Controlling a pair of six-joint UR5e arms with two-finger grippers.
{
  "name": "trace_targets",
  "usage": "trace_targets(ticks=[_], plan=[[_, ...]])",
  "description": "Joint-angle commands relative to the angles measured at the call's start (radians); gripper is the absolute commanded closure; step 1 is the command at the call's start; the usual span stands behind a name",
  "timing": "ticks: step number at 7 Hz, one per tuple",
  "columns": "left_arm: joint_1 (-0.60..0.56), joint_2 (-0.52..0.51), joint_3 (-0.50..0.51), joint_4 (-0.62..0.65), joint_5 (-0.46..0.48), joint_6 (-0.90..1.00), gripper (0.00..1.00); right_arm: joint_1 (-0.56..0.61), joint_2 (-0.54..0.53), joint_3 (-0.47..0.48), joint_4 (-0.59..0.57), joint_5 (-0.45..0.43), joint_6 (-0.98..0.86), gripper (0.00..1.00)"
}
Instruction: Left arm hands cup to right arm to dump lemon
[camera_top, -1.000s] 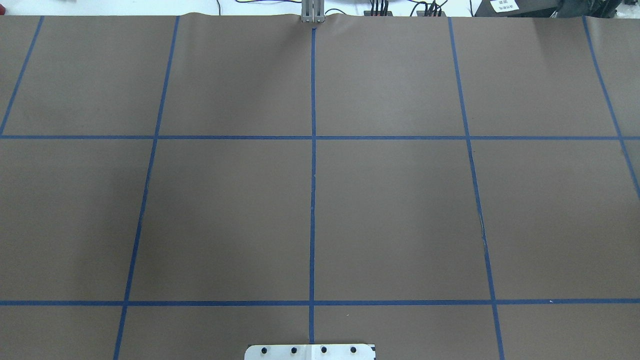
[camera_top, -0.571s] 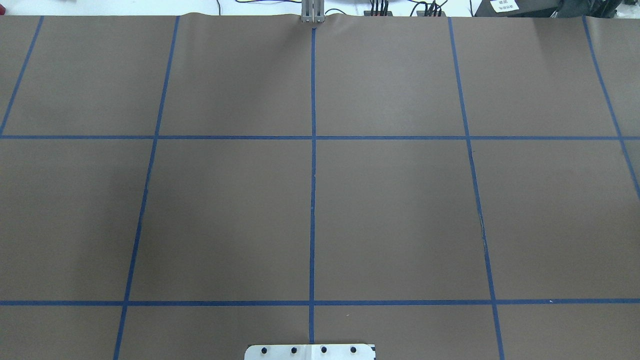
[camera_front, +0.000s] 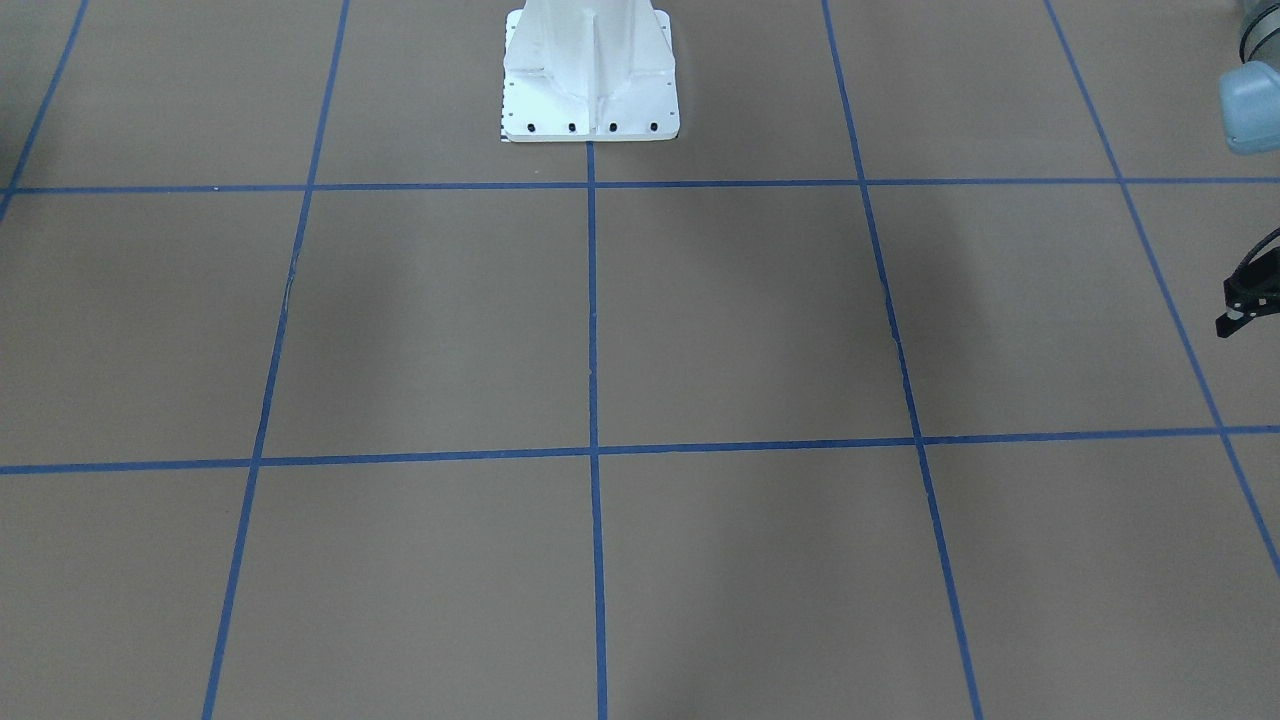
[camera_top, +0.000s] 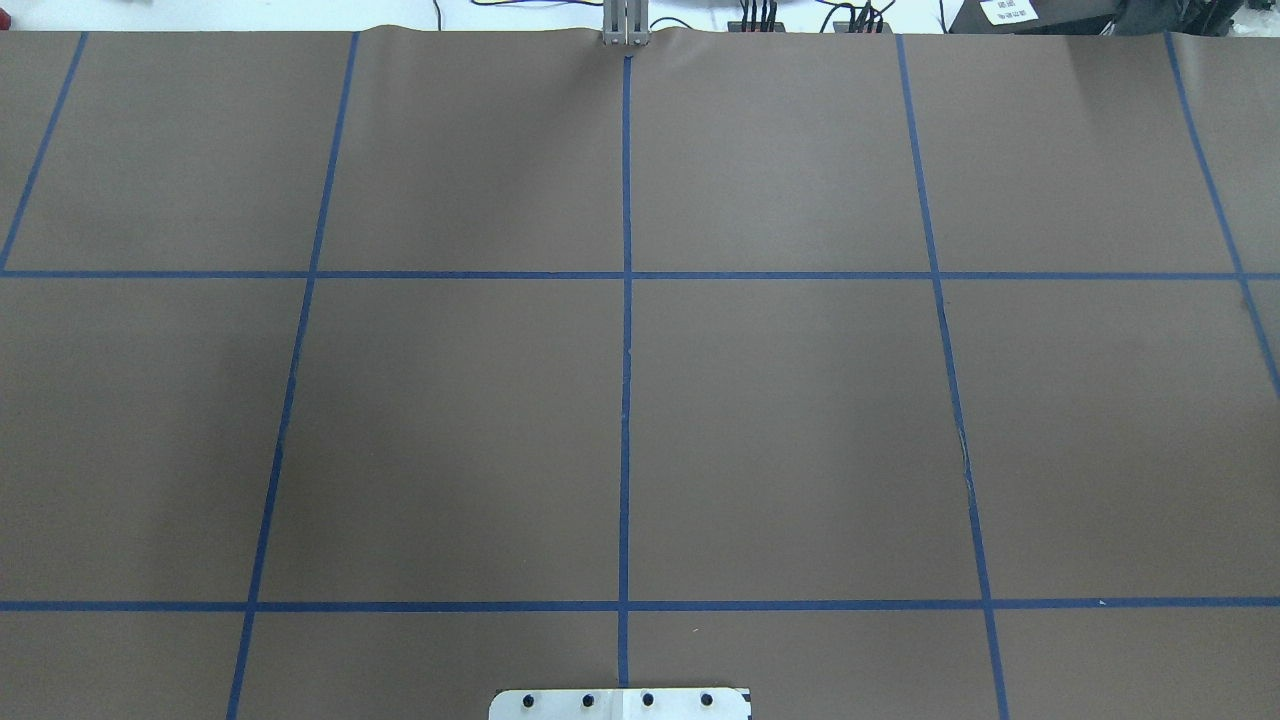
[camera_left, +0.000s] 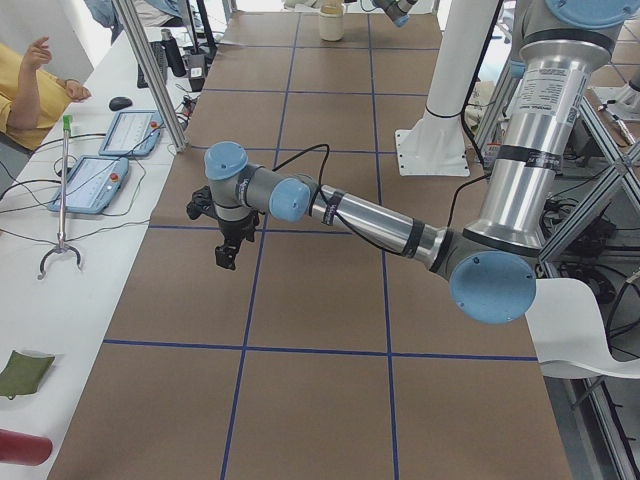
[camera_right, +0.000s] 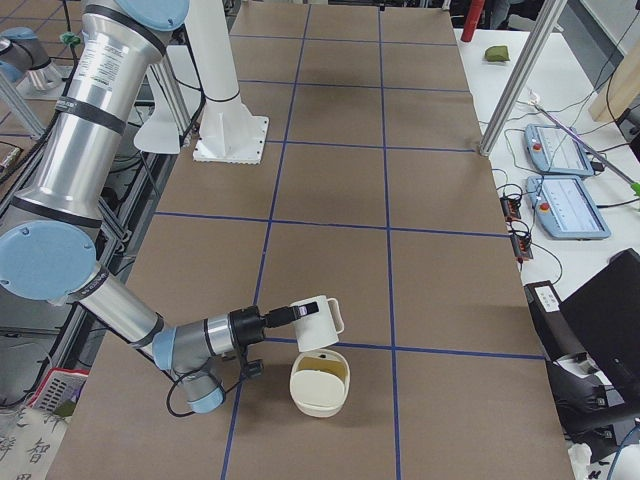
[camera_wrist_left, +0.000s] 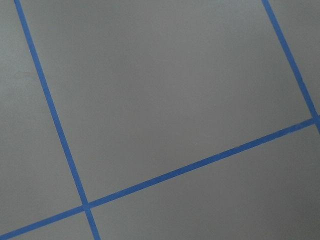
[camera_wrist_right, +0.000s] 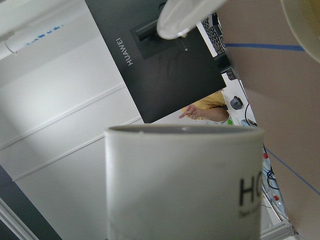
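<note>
In the exterior right view my right gripper (camera_right: 297, 314) holds the white cup (camera_right: 320, 318) in the air, tilted just above a white bowl (camera_right: 320, 383). The right wrist view is filled by the cup (camera_wrist_right: 180, 185) with the black letters "HO" on its side. The bowl's inside shows a dull yellow patch; I cannot make out the lemon as a separate thing. My left gripper (camera_left: 228, 256) hangs empty over the table at the other end and shows at the front-facing view's right edge (camera_front: 1244, 304). It is open.
The white robot base (camera_front: 590, 80) stands at the table's near-middle edge. The brown table (camera_top: 780, 420) carries a blue tape grid. Tablets (camera_right: 565, 190) and an operator (camera_left: 30, 85) are along the far side. The bowl (camera_wrist_right: 306, 17) shows at the right wrist view's top.
</note>
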Motion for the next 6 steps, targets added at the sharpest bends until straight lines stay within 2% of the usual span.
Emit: trace_targets(ticks=[1,5,6], plan=[[0.000,-0.001,0.002,0.000,0.000,0.000,0.00,0.012,-0.002,0.008,-0.003,0.139,-0.372,1.00],[0.000,0.003,0.004,0.000,0.000,0.003,0.00,0.017,-0.013,0.005,-0.088,0.228,-0.984,1.00],[0.000,0.006,0.004,0.000,-0.002,0.003,0.00,0.015,-0.022,0.003,-0.098,0.247,-1.059,1.00]])
